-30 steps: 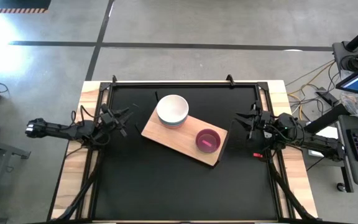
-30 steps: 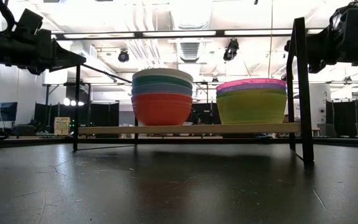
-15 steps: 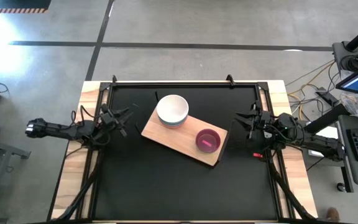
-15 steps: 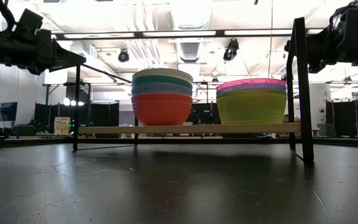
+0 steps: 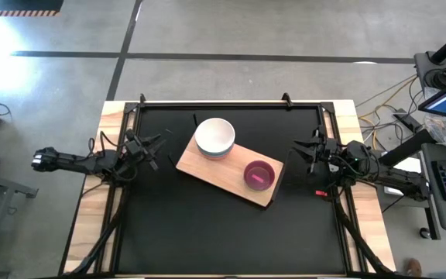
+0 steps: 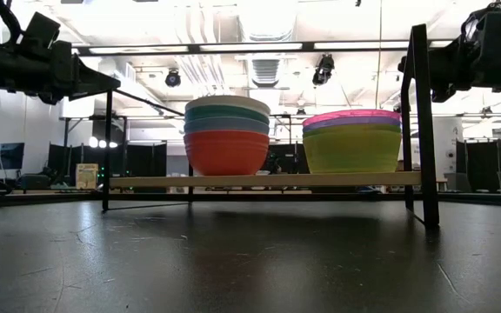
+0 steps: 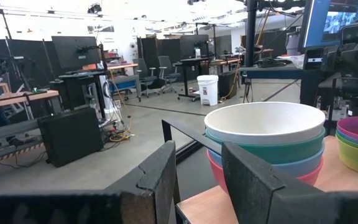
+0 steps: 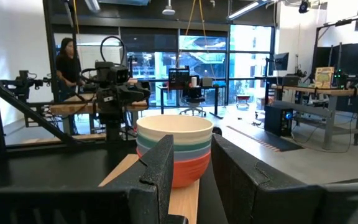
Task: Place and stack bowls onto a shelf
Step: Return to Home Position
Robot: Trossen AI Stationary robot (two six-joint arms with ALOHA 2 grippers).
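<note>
Bowls are sitting in two stacks on the shelf (image 5: pixel 207 167), which is lying slantwise in the middle of the black tabletop (image 5: pixel 207 240). The larger stack (image 5: pixel 214 137), white on top over teal, grey-blue and red, is standing at the board's far-left end. The smaller stack (image 5: pixel 259 175), magenta on top, is standing toward its right end, apart from the first.

The left gripper (image 5: pixel 153 146) is hovering by the table's left side, well apart from the board, its fingers (image 7: pixel 157 183) showing a moderate gap with nothing between them. The right gripper (image 5: pixel 300 153) is hanging near the board's right end, likewise parted and empty.

Stacking is looking finished to me, so I am judging that nothing is remaining, both arms being already parked. The right arm is needing more care, being nearer the smaller stack. I am thinking it should be staying still at its own side, never swinging across the board or brushing a rim.
</note>
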